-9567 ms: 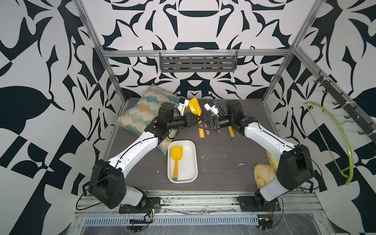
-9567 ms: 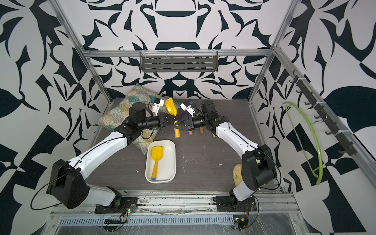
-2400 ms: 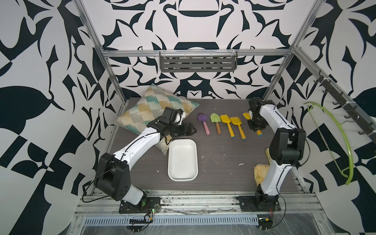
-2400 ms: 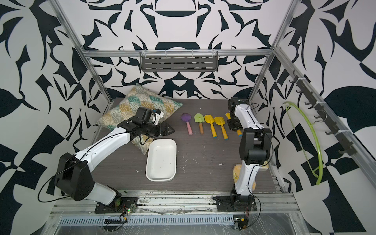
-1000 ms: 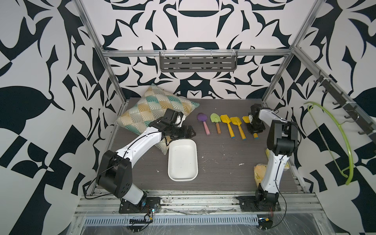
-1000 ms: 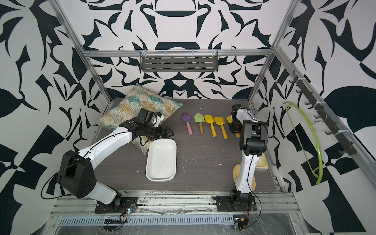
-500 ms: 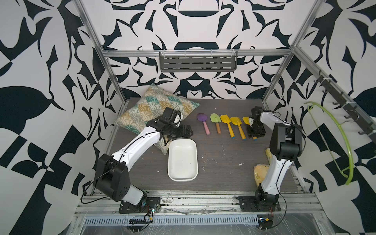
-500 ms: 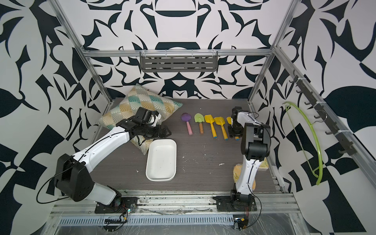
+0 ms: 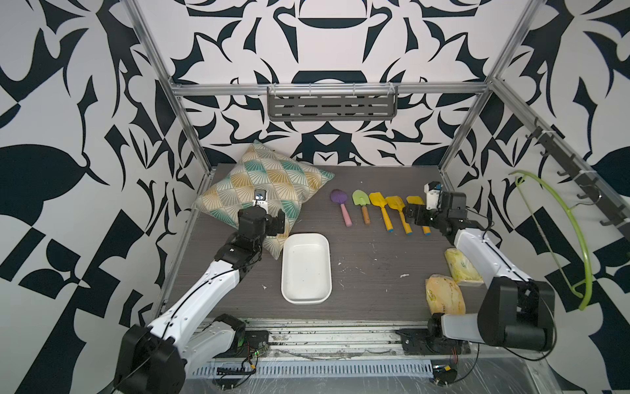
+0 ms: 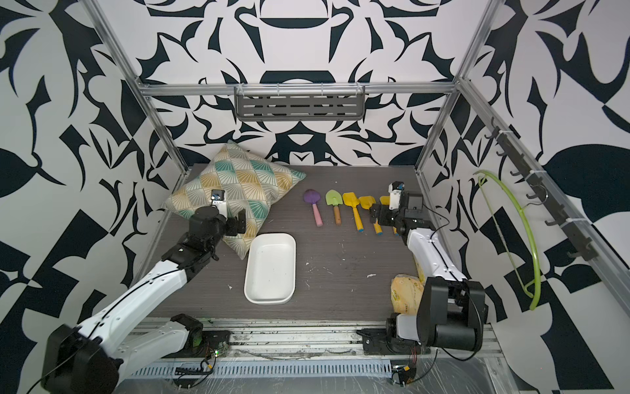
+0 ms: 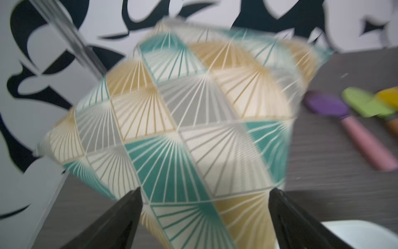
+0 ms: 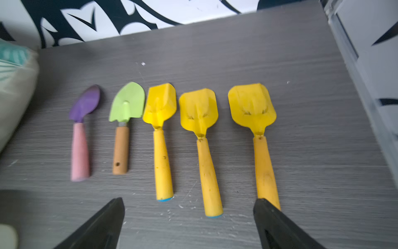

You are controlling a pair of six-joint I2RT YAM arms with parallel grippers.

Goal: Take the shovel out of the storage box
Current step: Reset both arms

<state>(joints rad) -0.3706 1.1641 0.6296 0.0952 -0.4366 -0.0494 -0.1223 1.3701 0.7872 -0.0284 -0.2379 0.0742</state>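
Right gripper (image 12: 189, 200) has jaws spread wide and empty, low over the dark grey wood-grain table (image 12: 312, 151). Yellow toy shovel (image 12: 256, 120) lies flat on the table, outside and well apart from the shallow white plastic storage box (image 9: 306, 269), rightmost in a row with two more yellow shovels (image 12: 200, 133), a green-bladed wooden-handled trowel (image 12: 123, 120) and a purple-bladed pink-handled scoop (image 12: 80, 133). One black fingertip (image 12: 261, 204) covers its handle end; contact unclear, view blurred. Left gripper (image 11: 205, 190) is also wide apart and empty, facing the teal-and-yellow patterned cushion (image 11: 183, 107). Box sits just beside the cushion's corner in both top views.
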